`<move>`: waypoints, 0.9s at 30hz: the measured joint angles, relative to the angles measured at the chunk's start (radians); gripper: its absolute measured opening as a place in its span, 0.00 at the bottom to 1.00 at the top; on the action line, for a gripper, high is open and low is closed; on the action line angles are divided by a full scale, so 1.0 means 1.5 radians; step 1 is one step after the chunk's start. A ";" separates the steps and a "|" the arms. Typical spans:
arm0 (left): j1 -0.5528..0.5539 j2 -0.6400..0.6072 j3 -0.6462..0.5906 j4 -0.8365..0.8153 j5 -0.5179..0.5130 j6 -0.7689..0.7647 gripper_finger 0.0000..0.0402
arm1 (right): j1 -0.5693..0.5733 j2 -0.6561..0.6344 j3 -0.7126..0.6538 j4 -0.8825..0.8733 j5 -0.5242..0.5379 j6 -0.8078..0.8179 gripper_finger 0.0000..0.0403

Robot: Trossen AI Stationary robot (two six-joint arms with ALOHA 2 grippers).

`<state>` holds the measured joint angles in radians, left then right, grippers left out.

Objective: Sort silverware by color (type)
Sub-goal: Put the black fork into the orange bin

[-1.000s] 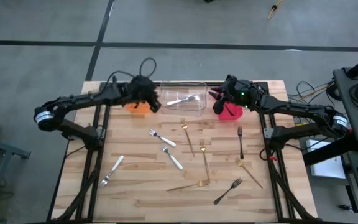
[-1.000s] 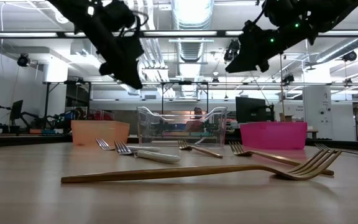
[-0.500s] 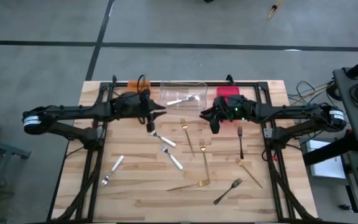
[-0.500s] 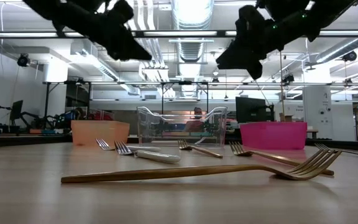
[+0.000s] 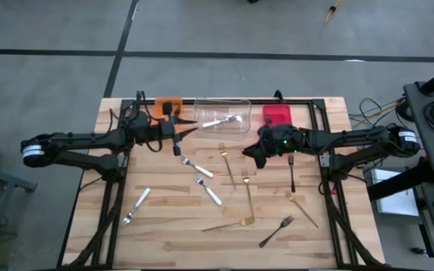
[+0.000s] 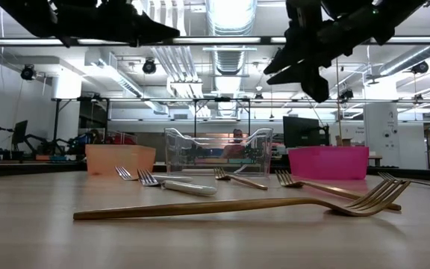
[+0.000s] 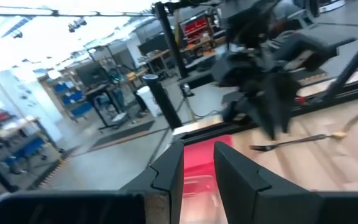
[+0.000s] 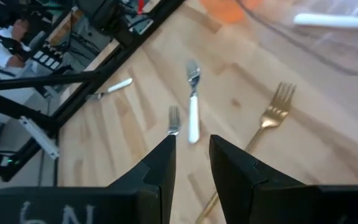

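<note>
Silverware lies scattered on the wooden table: silver forks with white handles [image 5: 197, 167], [image 5: 208, 190], [image 5: 136, 205], gold forks [image 5: 227, 162], [image 5: 248, 192], [image 5: 228, 224], [image 5: 304, 207], and black forks [image 5: 291, 172], [image 5: 276, 231]. One silver fork [image 5: 221, 120] lies in the clear bin [image 5: 222, 105]. My left gripper [image 5: 189, 129] hovers open, near the clear bin's left end, fingers level and pointing toward the table's right. My right gripper [image 5: 247, 154] hovers open between the red bin [image 5: 276, 113] and the gold forks. Both grippers hold nothing.
The orange bin [image 5: 168, 102], clear bin and red bin stand in a row along the far edge. A black frame borders the table's left, right and far sides. In the low view a gold fork [image 6: 237, 203] lies nearest the camera. Bare wood shows at the near-left corner.
Both grippers moved. The left one rose and levelled out. The right one moved from the red bin toward the near edge and the table's middle.
</note>
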<state>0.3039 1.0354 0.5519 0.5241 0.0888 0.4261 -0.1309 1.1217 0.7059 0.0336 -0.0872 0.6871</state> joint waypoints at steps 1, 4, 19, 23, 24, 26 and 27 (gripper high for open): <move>0.006 -0.004 0.001 0.000 -0.004 0.004 0.18 | 0.004 0.000 0.000 -0.001 0.000 0.007 0.22; 0.029 -0.015 0.001 0.000 -0.032 0.008 0.18 | 0.011 0.000 0.008 -0.004 0.000 0.015 0.22; 0.074 -0.034 -0.033 -0.001 -0.036 -0.006 0.18 | 0.012 0.059 0.080 -0.034 0.024 0.036 0.22; 0.075 -0.036 -0.034 -0.013 -0.037 0.006 0.18 | 0.012 0.097 0.120 -0.128 0.023 0.053 0.22; 0.076 -0.036 -0.034 -0.014 -0.037 0.006 0.18 | 0.012 0.106 0.135 -0.168 0.023 0.053 0.22; 0.075 -0.036 -0.034 -0.019 -0.037 0.007 0.18 | 0.012 0.126 0.171 -0.270 0.022 0.054 0.22; 0.075 -0.035 -0.034 -0.019 -0.038 0.007 0.18 | 0.012 0.135 0.191 -0.328 0.022 0.055 0.22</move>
<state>0.4171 0.9824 0.5011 0.4958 0.0322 0.4366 -0.1135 1.3248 0.9928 -0.4580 -0.0546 0.7703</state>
